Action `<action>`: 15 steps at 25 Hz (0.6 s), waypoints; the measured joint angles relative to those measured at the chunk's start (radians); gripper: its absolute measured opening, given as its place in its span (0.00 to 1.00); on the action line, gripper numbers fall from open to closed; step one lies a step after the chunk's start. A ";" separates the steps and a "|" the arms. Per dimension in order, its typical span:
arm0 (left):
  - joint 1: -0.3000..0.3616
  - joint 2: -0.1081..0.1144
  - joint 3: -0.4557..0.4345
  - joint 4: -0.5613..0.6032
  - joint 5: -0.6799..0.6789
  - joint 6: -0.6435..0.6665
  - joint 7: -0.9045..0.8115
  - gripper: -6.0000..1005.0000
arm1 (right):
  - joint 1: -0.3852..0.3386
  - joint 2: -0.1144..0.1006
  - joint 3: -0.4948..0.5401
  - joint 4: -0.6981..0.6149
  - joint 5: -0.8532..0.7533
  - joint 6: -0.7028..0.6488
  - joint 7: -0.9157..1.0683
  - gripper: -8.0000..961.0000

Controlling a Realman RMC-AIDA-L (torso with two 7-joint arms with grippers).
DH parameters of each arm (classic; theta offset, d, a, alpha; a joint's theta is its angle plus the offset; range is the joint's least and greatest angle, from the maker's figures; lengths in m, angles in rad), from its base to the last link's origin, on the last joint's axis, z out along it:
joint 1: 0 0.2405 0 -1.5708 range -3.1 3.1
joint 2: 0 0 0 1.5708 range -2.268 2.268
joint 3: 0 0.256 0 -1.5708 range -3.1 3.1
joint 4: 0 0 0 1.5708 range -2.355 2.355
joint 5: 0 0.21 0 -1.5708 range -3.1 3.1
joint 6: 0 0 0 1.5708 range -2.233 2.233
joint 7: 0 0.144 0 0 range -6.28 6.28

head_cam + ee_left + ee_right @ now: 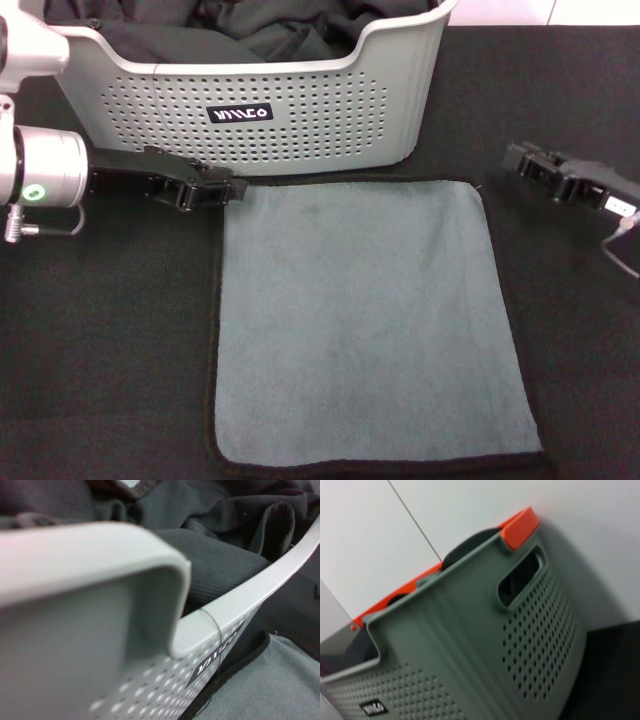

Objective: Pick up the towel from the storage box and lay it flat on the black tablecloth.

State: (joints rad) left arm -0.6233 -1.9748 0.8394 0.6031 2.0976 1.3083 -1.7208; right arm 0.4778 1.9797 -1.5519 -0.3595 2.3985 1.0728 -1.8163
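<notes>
The grey-teal towel (360, 320) with its black border lies spread flat on the black tablecloth (100, 350), just in front of the storage box (300, 110). My left gripper (225, 188) is low over the cloth at the towel's far left corner, close to the box's front wall. My right gripper (530, 162) hovers to the right of the towel's far right corner, apart from it. The left wrist view shows the box's rim (100, 630) close up and a corner of the towel (270, 685). In the right wrist view the box's side (470, 645) with its handle hole fills most of the picture.
Plain black garments (290, 30) fill the box (215, 565). An orange edge (520, 527) shows behind the box against a white wall. The tablecloth (615, 670) runs on to both sides of the towel.
</notes>
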 joint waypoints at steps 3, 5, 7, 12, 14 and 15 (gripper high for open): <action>0.006 0.001 -0.008 0.003 -0.001 0.006 0.002 0.20 | -0.005 -0.002 0.016 0.005 -0.003 0.004 0.001 0.28; 0.017 0.004 -0.011 0.013 -0.001 0.015 0.003 0.24 | -0.010 -0.003 0.017 0.006 -0.005 0.009 0.000 0.36; 0.033 0.006 -0.011 0.034 -0.002 0.041 0.003 0.29 | -0.019 -0.003 0.017 0.001 -0.002 0.037 -0.012 0.44; 0.095 0.008 -0.012 0.105 -0.131 0.238 0.091 0.46 | -0.042 -0.035 0.019 -0.013 -0.029 0.293 -0.155 0.63; 0.133 0.005 -0.012 0.122 -0.248 0.346 0.186 0.49 | -0.052 -0.066 0.020 -0.045 -0.062 0.426 -0.189 0.67; 0.165 0.002 -0.012 0.127 -0.358 0.450 0.291 0.50 | -0.061 -0.080 0.020 -0.069 -0.081 0.479 -0.194 0.69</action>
State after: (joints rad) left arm -0.4587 -1.9731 0.8270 0.7298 1.7395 1.7583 -1.4294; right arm 0.4170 1.8996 -1.5323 -0.4289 2.3177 1.5517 -2.0108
